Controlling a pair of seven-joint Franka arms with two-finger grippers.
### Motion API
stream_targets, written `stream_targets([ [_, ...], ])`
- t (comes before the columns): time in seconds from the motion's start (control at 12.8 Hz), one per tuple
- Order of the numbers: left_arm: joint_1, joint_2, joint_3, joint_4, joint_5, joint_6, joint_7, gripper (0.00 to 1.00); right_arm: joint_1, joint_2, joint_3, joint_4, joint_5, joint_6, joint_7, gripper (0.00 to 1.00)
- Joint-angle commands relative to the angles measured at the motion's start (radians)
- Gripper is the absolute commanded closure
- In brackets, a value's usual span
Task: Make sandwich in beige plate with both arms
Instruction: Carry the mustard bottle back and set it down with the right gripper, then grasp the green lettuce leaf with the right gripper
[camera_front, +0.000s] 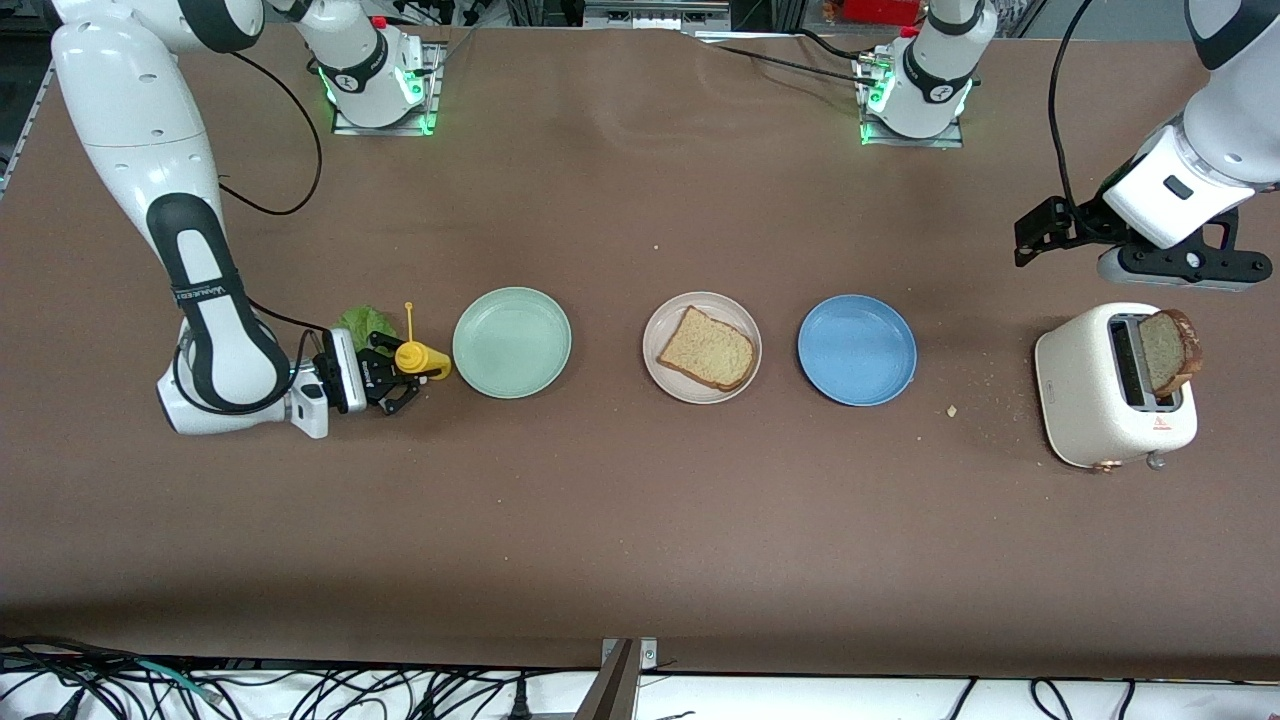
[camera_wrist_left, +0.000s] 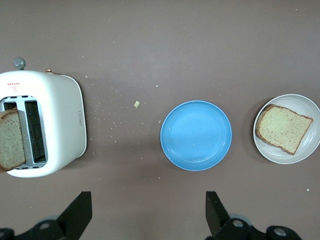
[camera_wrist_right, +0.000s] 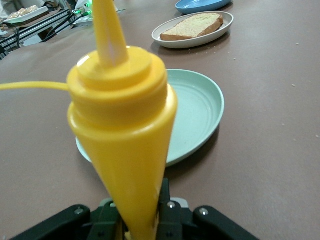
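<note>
1. Right pincer (camera_front: 392, 378): low at the table (camera_front: 640, 540), fingers closed on the base of the yellow squeeze bottle (camera_front: 420, 357); a lettuce leaf (camera_front: 366, 324) lies just beside it.
2. Mint-green plate (camera_front: 511, 342): next to the bottle, nothing in it.
3. Beige plate (camera_front: 702, 347): mid-table, holding one bread slice (camera_front: 706, 348).
4. Blue plate (camera_front: 857, 349): bare, toward the left arm's end.
5. Toaster (camera_front: 1114, 386): a second slice (camera_front: 1168, 350) stands in its slot.
6. Left pincer (camera_wrist_left: 148, 212): waiting high over the table, fingers spread wide, holding nothing.
</note>
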Motion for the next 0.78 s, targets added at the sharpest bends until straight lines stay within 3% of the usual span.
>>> stream_targets([
  [0.0, -0.001, 0.007, 0.006, 0.021, -0.019, -0.018, 0.01, 0.0, -0.001, -0.033, -0.014, -0.03, 0.022, 0.019, -0.039, 0.0],
  [0.16, -0.001, 0.007, 0.006, 0.019, -0.019, -0.018, 0.009, 0.0, 0.002, -0.056, -0.027, -0.024, 0.009, 0.06, -0.004, 0.0],
  [0.31, -0.001, 0.007, 0.006, 0.021, -0.019, -0.018, 0.009, 0.0, 0.011, -0.077, -0.049, -0.024, -0.064, 0.076, 0.004, 0.0],
  [0.47, -0.001, 0.007, 0.006, 0.021, -0.019, -0.018, 0.012, 0.0, 0.018, -0.149, -0.056, -0.042, -0.208, 0.147, 0.056, 0.0],
  [0.7, -0.001, 0.007, 0.006, 0.019, -0.018, -0.018, 0.018, 0.0, 0.018, -0.266, -0.056, -0.151, -0.433, 0.215, 0.267, 0.0],
])
